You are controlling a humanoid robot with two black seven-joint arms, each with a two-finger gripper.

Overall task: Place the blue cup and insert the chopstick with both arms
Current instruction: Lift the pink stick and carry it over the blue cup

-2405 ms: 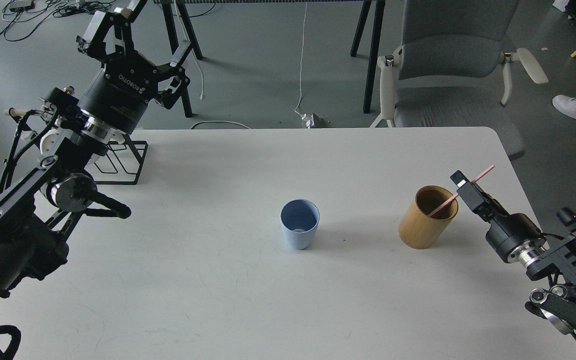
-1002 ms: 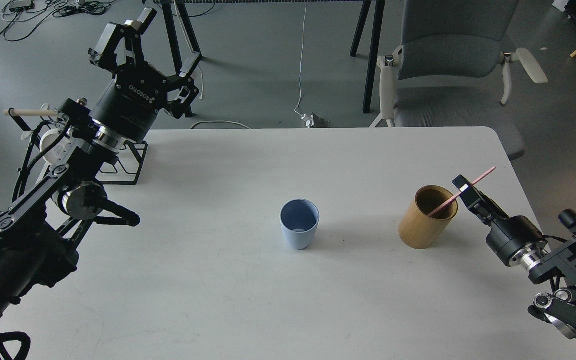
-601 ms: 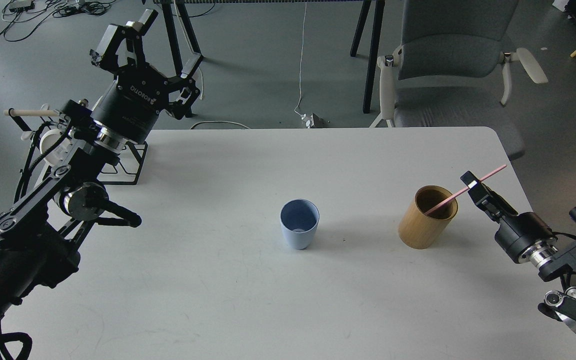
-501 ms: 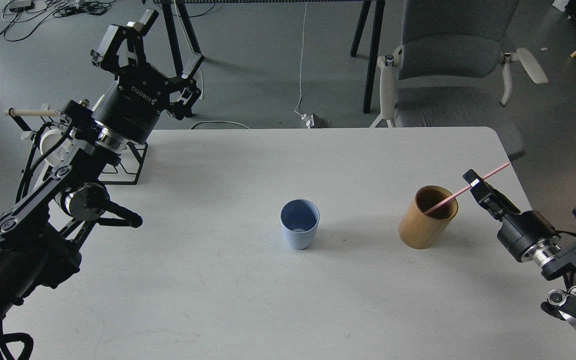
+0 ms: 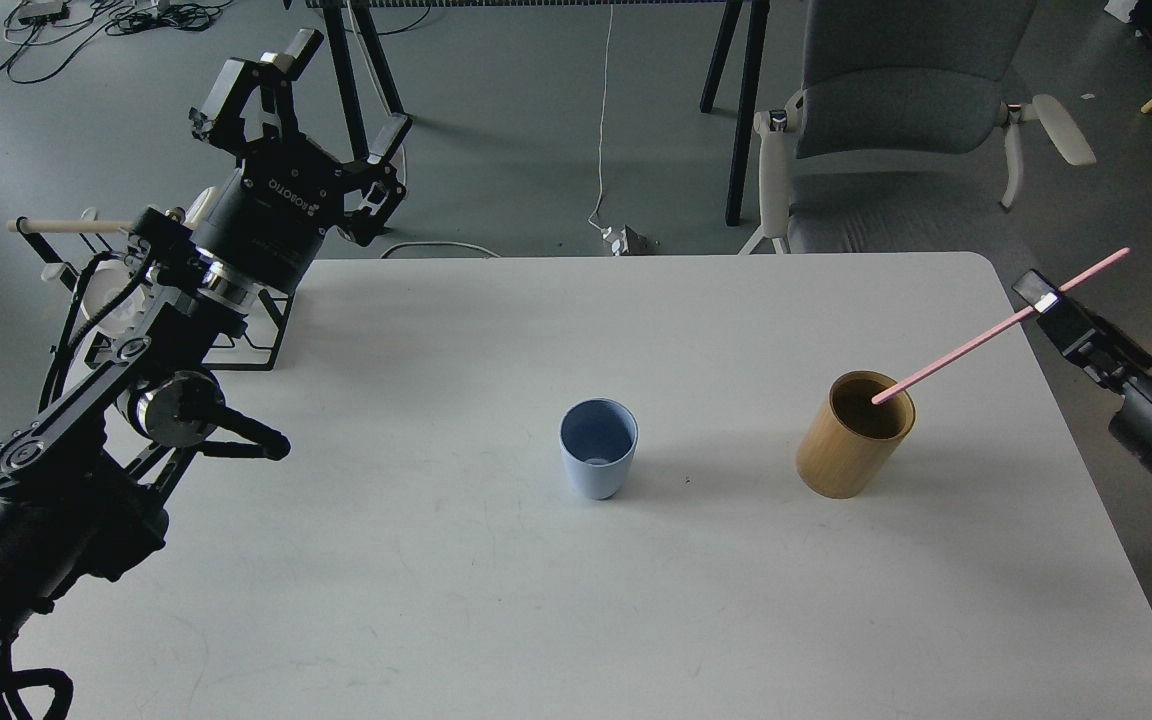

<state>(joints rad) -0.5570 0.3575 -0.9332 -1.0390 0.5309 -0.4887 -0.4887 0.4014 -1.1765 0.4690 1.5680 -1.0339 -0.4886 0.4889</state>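
A light blue cup (image 5: 598, 448) stands upright and empty in the middle of the white table (image 5: 496, 600). A wooden cylinder holder (image 5: 854, 434) stands to its right. My right gripper (image 5: 1044, 297) is shut on a pink chopstick (image 5: 976, 337) beyond the table's right edge. The chopstick slants down to the left and its lower tip is at the holder's rim. My left gripper (image 5: 311, 85) is open and empty, raised above the table's back left corner.
A black wire rack (image 5: 256, 330) stands at the table's back left, partly behind my left arm. A grey office chair (image 5: 896, 120) is behind the table at the right. Black stand legs (image 5: 736, 120) and cables are on the floor behind.
My right gripper has pulled up and to the right, drawing the pink chopstick almost out of the wooden holder. My left gripper has shifted slightly right and stayed open. The blue cup has not moved.
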